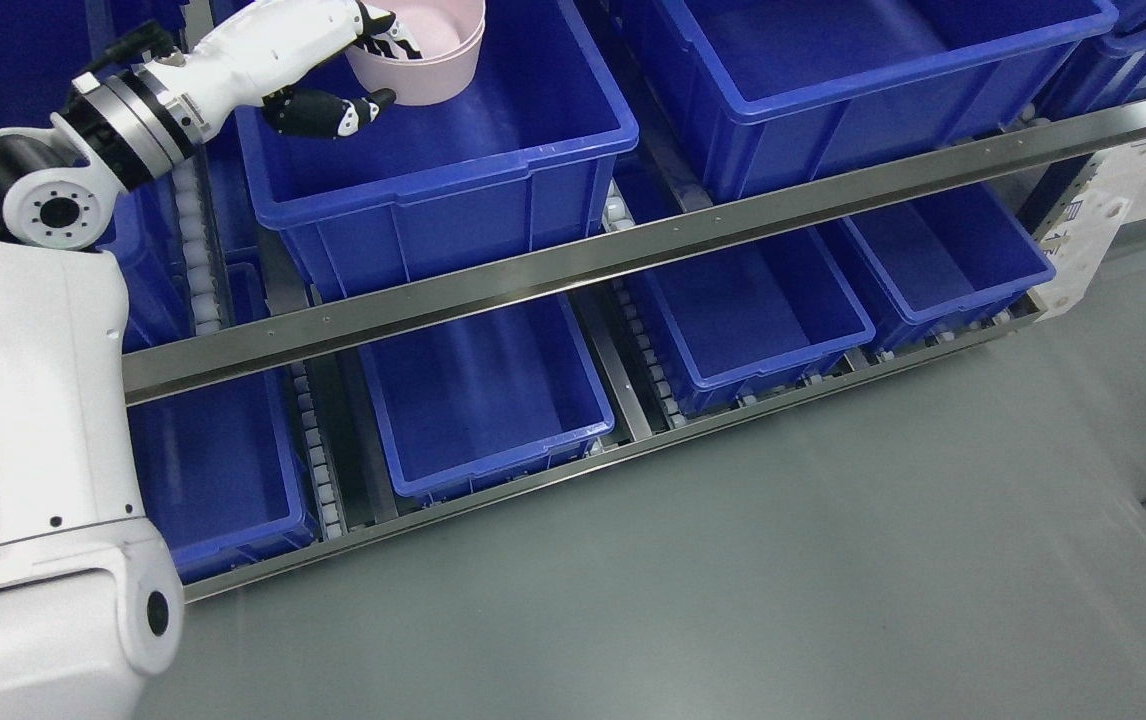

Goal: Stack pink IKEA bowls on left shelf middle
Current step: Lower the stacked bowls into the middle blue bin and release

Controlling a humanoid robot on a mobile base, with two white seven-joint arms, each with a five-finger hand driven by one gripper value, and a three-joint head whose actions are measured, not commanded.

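Now the left hand [353, 60] grips the pink bowl [428, 55] at its left rim: the upper fingers [383, 30] go over the rim and inside the bowl, and the dark thumb [358, 108] presses on the outer wall from below. The bowl is upright, slightly tilted, and it is held above the inside of a blue bin [453, 170] on the upper level of the shelf, about midway between the left and right sides of this bin. I cannot tell if the bowl touches the bin. The white left arm [43, 400] comes in from the lower left and reaches up to this bin. More blue bins stand to the right on the same level, and others on the lower level [483, 390] behind a long metal rail [633, 255]. In front of the shelf is a grey floor [733, 580].
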